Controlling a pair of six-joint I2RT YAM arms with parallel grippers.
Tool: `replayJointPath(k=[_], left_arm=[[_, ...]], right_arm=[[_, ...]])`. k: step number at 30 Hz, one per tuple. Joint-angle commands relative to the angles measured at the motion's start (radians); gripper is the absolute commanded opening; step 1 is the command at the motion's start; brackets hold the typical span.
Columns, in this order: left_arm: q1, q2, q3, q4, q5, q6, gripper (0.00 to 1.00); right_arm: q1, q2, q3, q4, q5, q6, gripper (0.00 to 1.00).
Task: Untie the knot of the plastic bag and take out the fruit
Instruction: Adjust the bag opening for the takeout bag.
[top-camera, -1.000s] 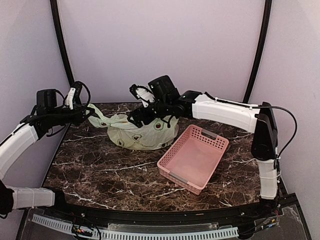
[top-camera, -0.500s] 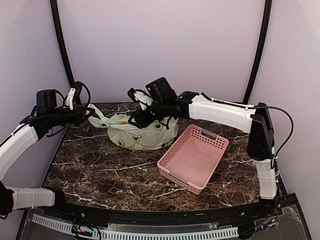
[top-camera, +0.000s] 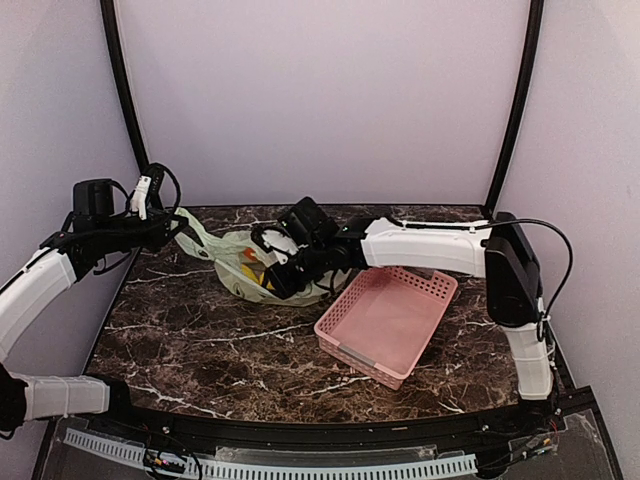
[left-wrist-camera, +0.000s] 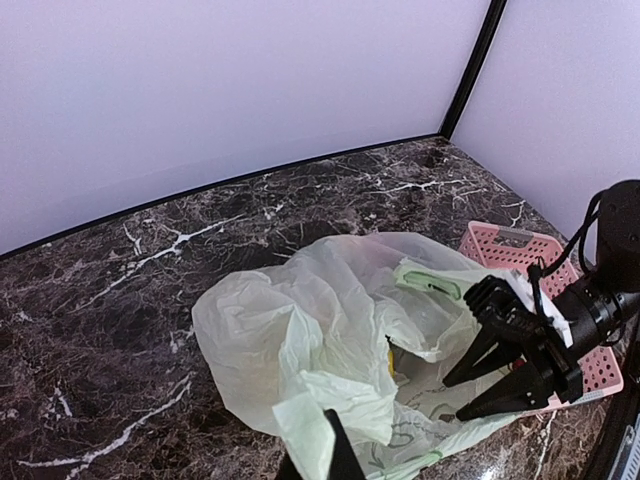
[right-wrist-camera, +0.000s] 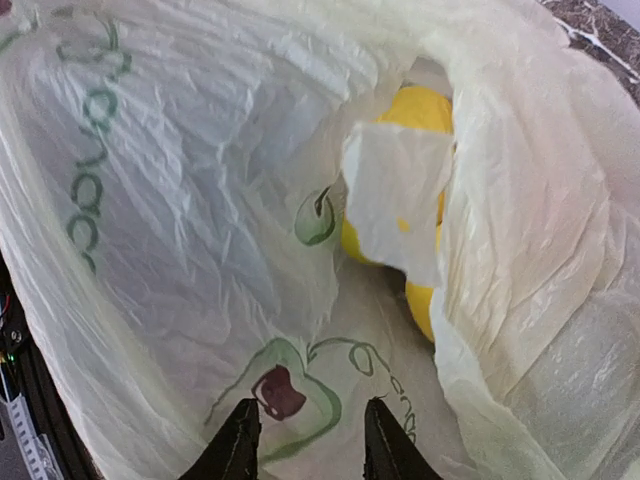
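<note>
1. The left gripper (top-camera: 181, 226) pinches a handle strip of the thin, crinkly, pale yellow-green plastic bag (left-wrist-camera: 290, 320), which lies open-mouthed at the back of the dark marble table (top-camera: 200, 345). Hold it taut.
2. The right gripper (right-wrist-camera: 308, 412), jaws apart and empty, is inside the bag. Slip under the loose flap and close on the round yellow fruit (right-wrist-camera: 425, 110), not the film.

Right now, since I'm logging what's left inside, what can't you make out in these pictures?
Fruit count: in the right wrist view only yellow fruit shows; folds of the thin pale green crinkly plastic bag cover the rest of its inside.
Knot: seen in no view; crumpled plastic may hide it.
Pink slotted plastic basket: in the left wrist view, the open right gripper covers part of it.
</note>
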Motion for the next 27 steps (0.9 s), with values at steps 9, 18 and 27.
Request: replayJointPath(k=[9,18,27], left_arm=[[-0.006,-0.037,-0.026,0.023,0.014,0.004,0.01],[-0.005,-0.034,-0.030,0.045,0.095,0.002,0.01],[-0.005,-0.034,-0.033,0.047,0.094,0.002,0.01]], right_arm=[[0.023,-0.147,-0.148,0.130,0.065,0.052,0.44],[0.020,-0.059,0.024,0.099,0.190,-0.026,0.64],[-0.021,0.076,0.161,0.053,0.207,-0.040,0.84]])
